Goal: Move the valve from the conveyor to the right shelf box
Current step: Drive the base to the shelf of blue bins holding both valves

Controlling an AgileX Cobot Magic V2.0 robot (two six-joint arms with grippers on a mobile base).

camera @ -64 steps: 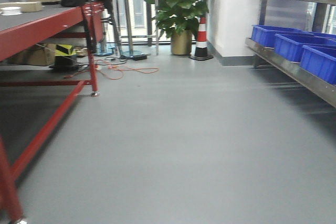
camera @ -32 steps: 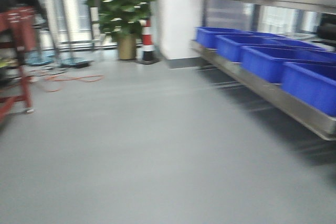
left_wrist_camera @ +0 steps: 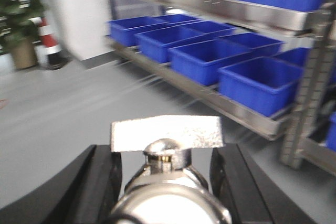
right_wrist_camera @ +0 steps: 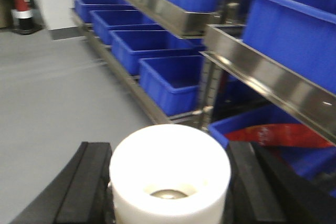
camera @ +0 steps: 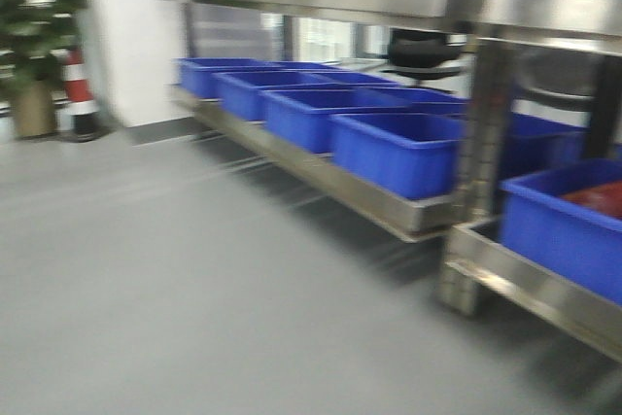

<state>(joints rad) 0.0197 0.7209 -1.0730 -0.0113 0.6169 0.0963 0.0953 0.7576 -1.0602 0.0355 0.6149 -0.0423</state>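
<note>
Grey floor (camera: 146, 289); view had swung: red bench gone, right shelf (camera: 389, 206) filled frame right. Left gripper (left_wrist_camera: 167, 169) clamped valve (left_wrist_camera: 168, 135), right gripper (right_wrist_camera: 169, 182) clamped white-capped valve (right_wrist_camera: 168, 153), bottom centre. Blue boxes (camera: 398, 148) close; drop-off likely next.

Potted plant (camera: 29, 36) w/ red-white cone (camera: 79, 94) just beside it, on grey floor (camera: 194, 289).

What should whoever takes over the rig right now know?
Left gripper shut on the silvery valve. Right gripper shut on a white-capped fitting, likely another valve. Conveyor out of view; the stainless shelf with open blue boxes stands ahead to the right. Done: pick-up. Left: close in, lower each part into a box, release.
</note>
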